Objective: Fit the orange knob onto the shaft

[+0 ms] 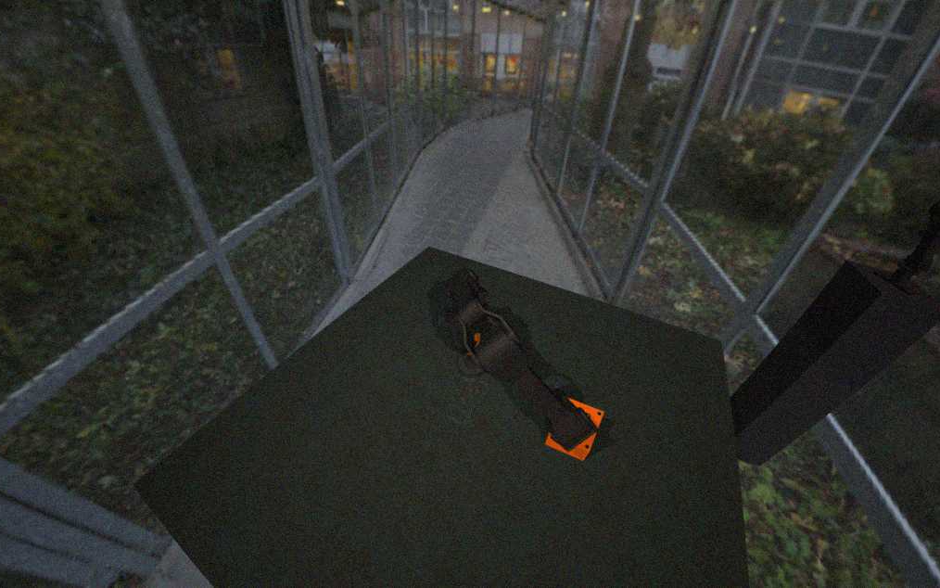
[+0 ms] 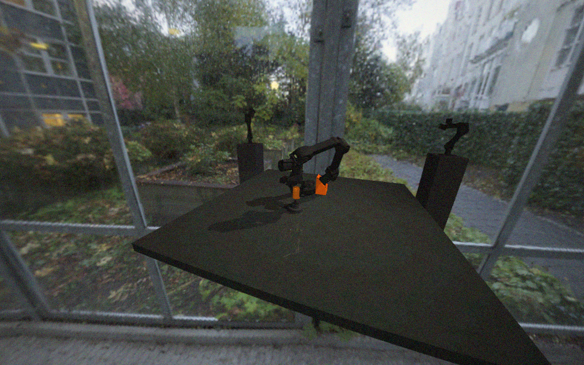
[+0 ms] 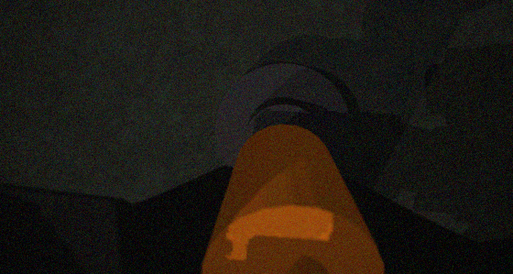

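My gripper [image 1: 476,340] [image 2: 295,187] [image 3: 284,182] is shut on the orange knob [image 1: 477,337] [image 2: 295,193] [image 3: 293,186], which looks upright in the exterior view. The round pedestal [image 1: 468,370] [image 2: 291,209] [image 3: 233,105] is a dark disc with a smaller raised step. The knob is held above it; in the exterior view a small dark gap shows between them. In the wrist view the knob's far end overlaps the pedestal's middle and hides the shaft. The shaft's flat side and the knob's hole are not visible.
The arm's base stands at an orange plate [image 1: 580,446] [image 2: 321,186] on the dark table [image 1: 357,467] [image 2: 340,254]. Dark pillars [image 1: 835,364] [image 2: 250,163] bearing other arms stand beyond the table, including a right pillar [image 2: 443,185] in the exterior view.
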Motion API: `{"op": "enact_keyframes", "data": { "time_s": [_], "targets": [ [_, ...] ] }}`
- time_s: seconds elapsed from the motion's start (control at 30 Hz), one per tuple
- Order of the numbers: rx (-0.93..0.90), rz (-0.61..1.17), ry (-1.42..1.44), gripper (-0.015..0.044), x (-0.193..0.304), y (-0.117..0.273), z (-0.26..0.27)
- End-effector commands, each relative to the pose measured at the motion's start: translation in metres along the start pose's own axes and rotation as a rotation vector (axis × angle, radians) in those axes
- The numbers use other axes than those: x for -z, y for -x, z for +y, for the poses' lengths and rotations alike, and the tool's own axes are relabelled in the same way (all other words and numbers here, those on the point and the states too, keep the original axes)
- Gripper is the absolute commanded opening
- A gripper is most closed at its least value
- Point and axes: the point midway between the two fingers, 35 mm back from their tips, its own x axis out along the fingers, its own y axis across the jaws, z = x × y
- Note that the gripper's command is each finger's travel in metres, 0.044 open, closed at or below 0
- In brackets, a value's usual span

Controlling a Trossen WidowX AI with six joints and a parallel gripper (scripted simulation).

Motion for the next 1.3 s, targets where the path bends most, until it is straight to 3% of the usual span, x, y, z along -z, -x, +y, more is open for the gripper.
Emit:
{"op": "enact_keyframes", "data": {
  "time_s": [0.0, 1.27],
  "targets": [
    [-0.003, 0.001, -0.006, 0.0000, 0.0004, -0.0118, -0.0010],
    [-0.004, 0.001, 0.002, 0.0000, 0.0018, -0.0162, 0.0004]
  ]
}}
